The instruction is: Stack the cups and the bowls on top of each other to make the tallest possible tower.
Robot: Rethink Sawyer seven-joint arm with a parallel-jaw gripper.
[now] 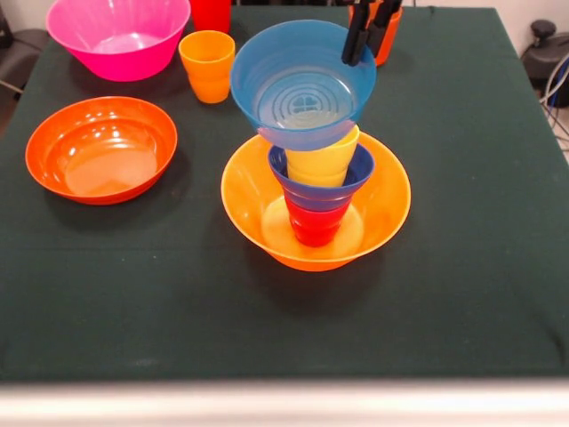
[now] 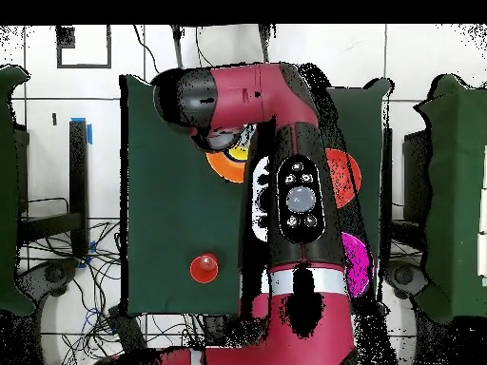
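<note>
You see a dark green table (image 1: 107,294). The tower (image 1: 316,160) runs yellow-orange bowl (image 1: 391,213), red cup (image 1: 313,224), dark blue bowl (image 1: 307,189), yellow cup (image 1: 322,162), light blue bowl (image 1: 293,80) with ringed ridges inside. An orange-red bowl (image 1: 100,149) sits by the left edge; a pink bowl (image 1: 117,36) and orange cup (image 1: 207,65) sit near the far left corner. The arm (image 2: 285,190) is red and black.

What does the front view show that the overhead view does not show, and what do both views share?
Only the front view shows the tower layer by layer: big yellow-orange bowl, red cup, dark blue bowl, yellow cup, light blue bowl on top. It also shows the orange cup and the gripper at the light blue bowl's rim.

Only the overhead view shows the arm, which covers most of the table.

Both show the orange-red bowl and the pink bowl.
</note>
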